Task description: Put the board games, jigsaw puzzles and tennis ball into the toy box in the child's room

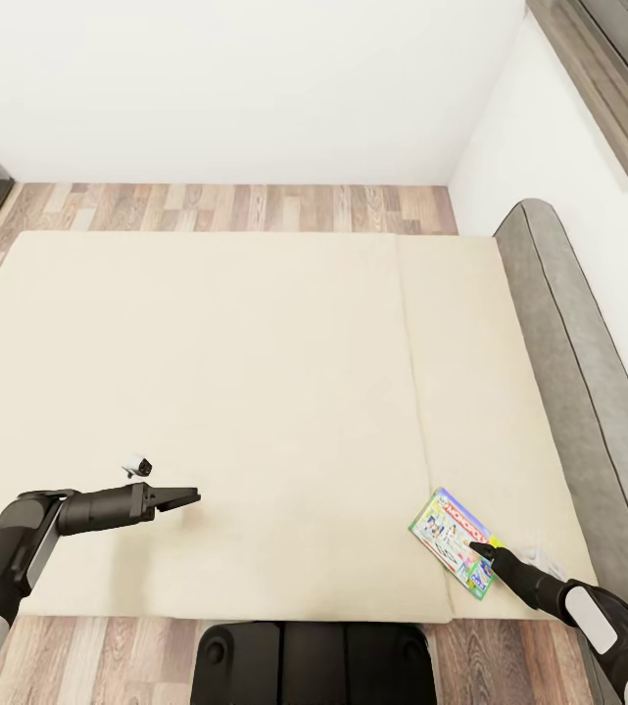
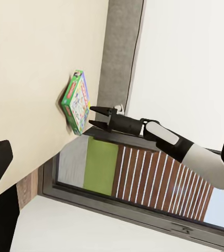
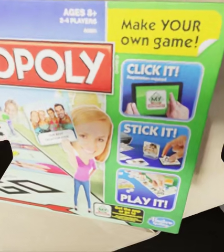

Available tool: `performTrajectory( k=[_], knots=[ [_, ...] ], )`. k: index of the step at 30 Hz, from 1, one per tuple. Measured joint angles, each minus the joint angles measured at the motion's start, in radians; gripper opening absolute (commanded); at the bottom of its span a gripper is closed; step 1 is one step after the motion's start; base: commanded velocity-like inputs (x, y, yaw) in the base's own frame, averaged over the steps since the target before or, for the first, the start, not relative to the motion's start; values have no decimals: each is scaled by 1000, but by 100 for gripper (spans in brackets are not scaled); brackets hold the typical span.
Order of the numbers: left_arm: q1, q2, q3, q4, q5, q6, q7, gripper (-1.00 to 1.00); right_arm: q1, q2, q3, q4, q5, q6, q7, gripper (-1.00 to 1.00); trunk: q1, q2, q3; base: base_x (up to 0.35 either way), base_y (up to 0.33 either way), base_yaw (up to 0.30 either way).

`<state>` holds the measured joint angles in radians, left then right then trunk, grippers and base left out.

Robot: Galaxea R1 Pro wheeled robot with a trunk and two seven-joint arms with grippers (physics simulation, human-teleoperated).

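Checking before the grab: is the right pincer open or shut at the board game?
Open. The right pincer has its two fingers parted just short of the board game, which lies flat on the bed.

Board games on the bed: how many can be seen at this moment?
1. A Monopoly box lies flat on the bed near the corner by the grey headboard, with the right hand at its edge. A second one may sit outside the frame.

Cream bed (image 1: pixel 235 392) with a seam down its right part, grey padded headboard (image 1: pixel 568 372) along the right edge against a white wall (image 1: pixel 255 88), wood plank floor (image 1: pixel 235 208) beyond the far edge, dark window frame (image 1: pixel 598 78) upper right.
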<state>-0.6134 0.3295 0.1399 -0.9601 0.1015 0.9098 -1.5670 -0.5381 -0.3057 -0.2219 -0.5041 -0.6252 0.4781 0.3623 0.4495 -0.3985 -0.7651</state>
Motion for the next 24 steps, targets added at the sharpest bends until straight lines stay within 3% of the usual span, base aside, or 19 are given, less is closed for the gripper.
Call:
performTrajectory(
  k=[15, 24],
  knots=[
    [0, 0, 0, 0, 0, 0, 0, 100, 0, 2, 3, -1, -1, 4, 14, 100, 0, 0, -1, 0, 0, 0],
    [0, -3, 0, 0, 0, 0, 0, 100, 0, 2, 5, -3, 1, 3, 73, 100, 0, 0, -1, 0, 0, 0]
  ],
)
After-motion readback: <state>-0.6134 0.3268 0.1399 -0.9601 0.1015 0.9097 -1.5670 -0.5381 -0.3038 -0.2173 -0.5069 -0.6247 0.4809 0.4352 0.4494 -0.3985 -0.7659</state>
